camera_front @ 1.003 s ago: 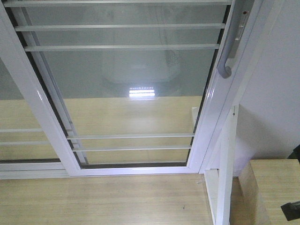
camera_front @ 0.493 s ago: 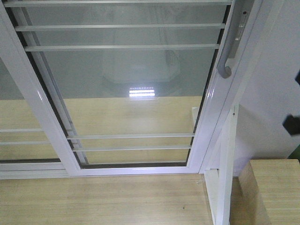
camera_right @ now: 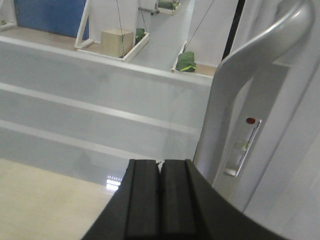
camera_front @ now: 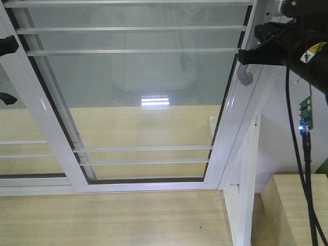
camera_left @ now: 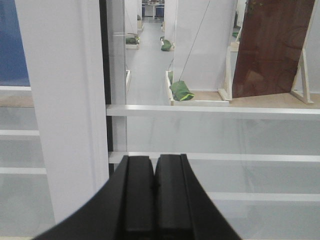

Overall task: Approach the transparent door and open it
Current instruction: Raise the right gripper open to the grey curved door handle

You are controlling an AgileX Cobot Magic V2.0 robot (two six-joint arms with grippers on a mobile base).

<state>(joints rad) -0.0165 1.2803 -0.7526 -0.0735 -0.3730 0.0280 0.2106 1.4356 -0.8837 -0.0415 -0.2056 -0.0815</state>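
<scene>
**Item: right gripper** (camera_right: 160, 200). Fingers are pressed together with nothing between them. It is held just left of the curved grey handle (camera_right: 220, 100), near the handle but not seen to touch it.

**Item: left gripper** (camera_left: 155, 197). Fingers are likewise together and empty, facing the glass and a white frame upright. In the front view only dark fragments are seen at the left edge, presumably this arm.

**Item: transparent door** (camera_front: 143, 92). It stands directly ahead, not yet slid, its handle stile at the right beside the white jamb post (camera_front: 246, 184). A latch with a red marker (camera_right: 243, 150) is fitted under the handle.

**Hazards.** Closed fingers may slip off the rounded handle, and the glass may be struck if the approach drifts left. If the latch is engaged, the pull may be resisted. The hanging cable (camera_front: 307, 179) may snag.

**Change noted.** Half a second ago only a dark scrap showed at the right edge, whereas the right arm is now raised to the handle. The door is unmoved.
</scene>
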